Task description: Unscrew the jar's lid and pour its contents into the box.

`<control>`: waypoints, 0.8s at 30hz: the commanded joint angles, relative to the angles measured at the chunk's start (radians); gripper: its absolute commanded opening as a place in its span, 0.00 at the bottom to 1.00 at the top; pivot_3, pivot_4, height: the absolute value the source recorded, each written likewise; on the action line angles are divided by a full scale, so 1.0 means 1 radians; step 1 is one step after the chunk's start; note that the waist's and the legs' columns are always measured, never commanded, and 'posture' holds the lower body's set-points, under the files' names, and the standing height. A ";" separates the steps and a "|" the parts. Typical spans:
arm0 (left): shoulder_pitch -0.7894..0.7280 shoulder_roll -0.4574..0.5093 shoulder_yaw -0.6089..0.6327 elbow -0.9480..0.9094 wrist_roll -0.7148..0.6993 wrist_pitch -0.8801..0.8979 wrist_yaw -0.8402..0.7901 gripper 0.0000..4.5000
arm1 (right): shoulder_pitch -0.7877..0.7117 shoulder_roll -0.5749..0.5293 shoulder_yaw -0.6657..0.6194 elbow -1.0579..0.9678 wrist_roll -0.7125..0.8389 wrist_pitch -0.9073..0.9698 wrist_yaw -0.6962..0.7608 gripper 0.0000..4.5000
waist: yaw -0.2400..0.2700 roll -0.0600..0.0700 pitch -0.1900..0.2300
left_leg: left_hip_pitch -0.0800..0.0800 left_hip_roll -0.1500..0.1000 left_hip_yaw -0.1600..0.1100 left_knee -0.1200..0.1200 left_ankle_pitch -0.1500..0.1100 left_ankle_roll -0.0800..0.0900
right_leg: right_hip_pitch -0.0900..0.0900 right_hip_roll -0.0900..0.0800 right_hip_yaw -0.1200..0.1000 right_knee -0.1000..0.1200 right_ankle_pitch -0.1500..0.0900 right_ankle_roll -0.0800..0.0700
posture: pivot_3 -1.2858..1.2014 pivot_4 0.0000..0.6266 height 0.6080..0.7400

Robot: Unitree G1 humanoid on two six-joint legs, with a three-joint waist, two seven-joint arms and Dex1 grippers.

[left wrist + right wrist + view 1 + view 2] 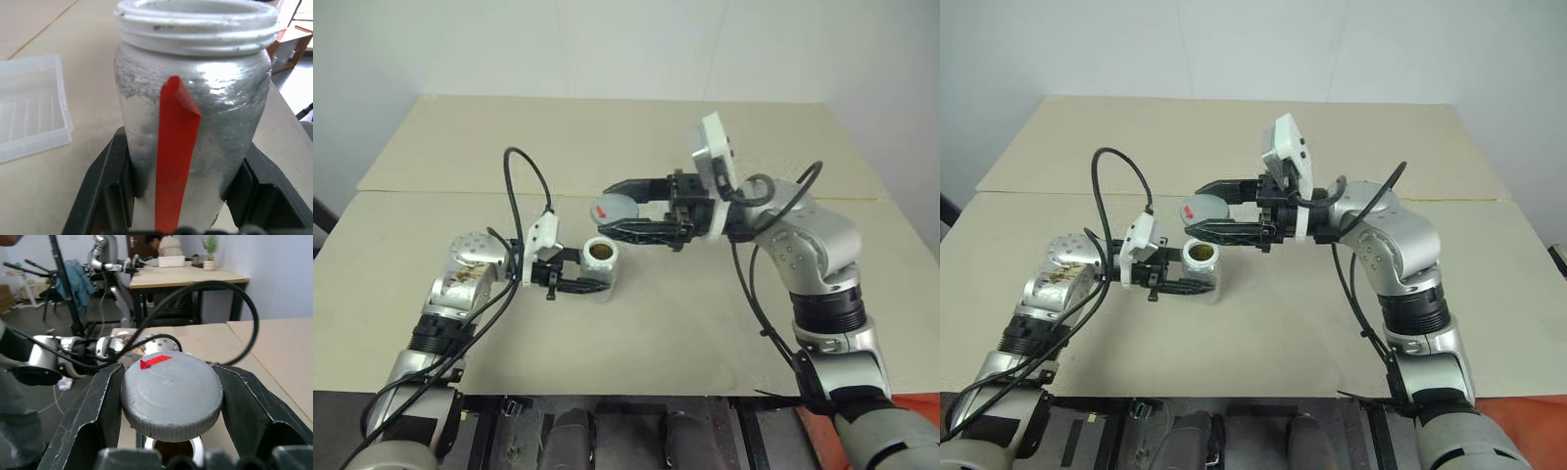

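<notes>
Beige worktop under a pale wall, seam running across the far half. Left gripper clamped on the jar, holding it upright just above or on the surface; jaws pressed to both sides of the silvery body below the threaded neck, red label strip facing the wrist. Right gripper closed around the lid, already free of the threads and held up beside and slightly above the jar's open mouth. Brownish contents visible inside the neck, well below the rim; hard to tell what kind. Box lying on the worktop off to one side of the left gripper, near but apart from the jar, apparently empty.

Unscrewing looks done; pouring next. Best to carry the lid clear of the mouth first, then bring the jar over the middle of the box before tilting. Tip slowly, neck low over the shallow tray, so nothing bounces over the low wall. Keep the squeeze firm while turning, since the smooth body could slip.
</notes>
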 commanded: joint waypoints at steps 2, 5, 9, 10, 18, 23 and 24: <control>-0.027 0.003 0.039 -0.005 -0.018 -0.015 0.023 0.45 | -0.008 -0.036 -0.058 -0.003 -0.026 -0.047 -0.040 0.62 | -0.001 0.000 0.000 | 0.000 0.000 0.000 0.000 0.000 0.000 | 0.000 0.000 0.000 0.000 0.000 0.000 | 0.52 0.24 1.00; -0.036 0.021 0.076 -0.015 -0.036 -0.007 0.041 0.45 | 0.020 -0.071 -0.089 0.055 -0.105 -0.086 -0.131 0.62 | 0.000 0.000 0.000 | 0.000 0.000 0.000 0.000 0.000 0.000 | 0.000 0.000 0.000 0.000 0.000 0.000 | 0.52 0.24 1.00; -0.050 0.039 0.138 -0.034 -0.074 0.022 0.079 0.45 | 0.070 -0.104 -0.152 0.129 -0.186 -0.114 -0.264 0.62 | 0.001 0.000 0.000 | 0.000 0.000 0.000 0.000 0.000 0.000 | 0.000 0.000 0.000 0.000 0.000 0.000 | 0.52 0.24 1.00; -0.054 0.044 0.152 -0.033 -0.079 0.026 0.087 0.45 | 0.087 -0.110 -0.172 0.146 -0.204 -0.119 -0.301 0.62 | 0.001 0.000 0.000 | 0.000 0.000 0.001 0.000 0.000 0.000 | 0.000 0.000 0.000 0.000 0.000 0.000 | 0.52 0.24 1.00; -0.073 0.070 0.200 -0.025 -0.072 0.048 0.165 0.45 | 0.181 -0.070 -0.221 0.328 -0.390 -0.101 -0.655 0.62 | -0.009 0.000 0.000 | 0.000 0.000 0.001 -0.001 0.000 0.000 | 0.000 0.000 0.001 0.000 0.000 0.000 | 0.52 0.24 1.00; -0.076 0.055 0.202 -0.029 -0.067 0.063 0.230 0.45 | 0.209 0.014 -0.206 0.448 -0.485 -0.141 -0.825 0.62 | -0.014 0.000 0.000 | 0.000 0.000 0.001 -0.001 0.000 -0.001 | -0.001 0.000 0.001 0.000 0.000 0.000 | 0.52 0.24 1.00; -0.074 0.052 0.200 -0.034 -0.069 0.065 0.237 0.45 | 0.213 0.027 -0.203 0.461 -0.494 -0.159 -0.838 0.62 | -0.015 0.000 0.000 | 0.000 0.000 0.002 -0.001 0.000 -0.001 | -0.001 0.000 0.002 0.000 0.000 0.000 | 0.52 0.24 1.00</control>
